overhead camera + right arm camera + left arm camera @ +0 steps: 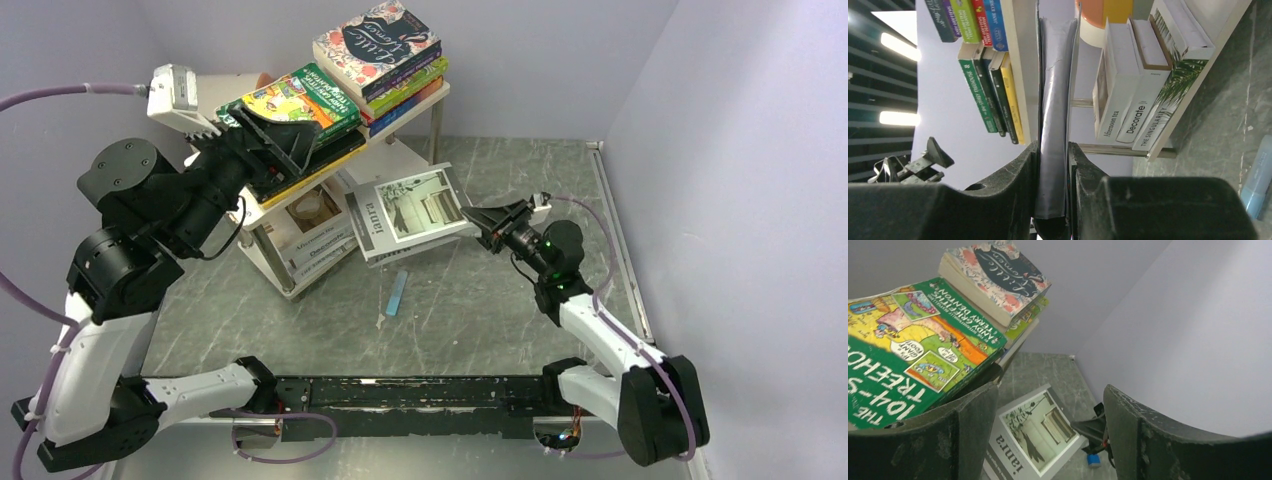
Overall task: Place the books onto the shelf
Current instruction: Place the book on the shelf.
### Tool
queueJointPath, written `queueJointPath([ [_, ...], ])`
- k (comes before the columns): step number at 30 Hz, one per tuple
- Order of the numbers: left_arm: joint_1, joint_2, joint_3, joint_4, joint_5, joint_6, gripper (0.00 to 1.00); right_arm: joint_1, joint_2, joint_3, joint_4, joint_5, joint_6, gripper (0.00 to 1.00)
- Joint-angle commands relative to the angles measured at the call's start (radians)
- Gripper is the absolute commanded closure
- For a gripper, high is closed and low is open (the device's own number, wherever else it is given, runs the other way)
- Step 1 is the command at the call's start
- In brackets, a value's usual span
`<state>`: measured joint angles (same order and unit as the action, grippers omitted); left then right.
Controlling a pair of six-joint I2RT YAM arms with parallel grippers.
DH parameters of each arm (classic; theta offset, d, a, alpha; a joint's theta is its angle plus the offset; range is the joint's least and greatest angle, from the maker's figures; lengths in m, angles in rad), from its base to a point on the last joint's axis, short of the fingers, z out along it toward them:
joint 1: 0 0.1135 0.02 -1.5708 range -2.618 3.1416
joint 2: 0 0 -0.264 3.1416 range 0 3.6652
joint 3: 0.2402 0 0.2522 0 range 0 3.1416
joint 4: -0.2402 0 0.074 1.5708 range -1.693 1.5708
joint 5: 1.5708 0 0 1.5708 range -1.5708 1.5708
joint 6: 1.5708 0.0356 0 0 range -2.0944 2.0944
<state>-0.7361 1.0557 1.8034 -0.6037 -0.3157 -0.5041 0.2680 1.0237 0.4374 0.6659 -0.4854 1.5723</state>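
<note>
The white shelf (436, 96) stands at the back left. Its top board carries two flat stacks of books, one topped by the floral Little Women (378, 45), the other by the green Treehouse book (292, 100). My left gripper (285, 140) hovers open just over the Treehouse book (908, 355), with nothing between its fingers (968, 425). My right gripper (482, 222) is shut on the right edge of a white-grey "ianra" book (410, 212), which is held up in front of the shelf's lower tier. In the right wrist view the jaws (1053, 147) pinch that book (1055, 90) beside the shelf board (1020, 65).
More books (1138, 100) sit on the lower tier, with a white cylinder with a peach end (1098, 20) behind them. A small flat blue bar (398, 293) lies on the grey table in front of the shelf. Walls close in at the back and right.
</note>
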Motion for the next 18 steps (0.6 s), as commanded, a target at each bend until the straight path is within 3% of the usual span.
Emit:
queueJointPath([
  [1,0.004,-0.043,-0.017,-0.076,-0.027,0.033,0.19,0.040,0.059,0.106,-0.010,0.019,-0.076,0.73],
  [18,0.004,-0.133,-0.051,-0.139,-0.052,0.016,0.19,0.343,0.518,0.457,0.105,0.232,-0.186,0.72],
])
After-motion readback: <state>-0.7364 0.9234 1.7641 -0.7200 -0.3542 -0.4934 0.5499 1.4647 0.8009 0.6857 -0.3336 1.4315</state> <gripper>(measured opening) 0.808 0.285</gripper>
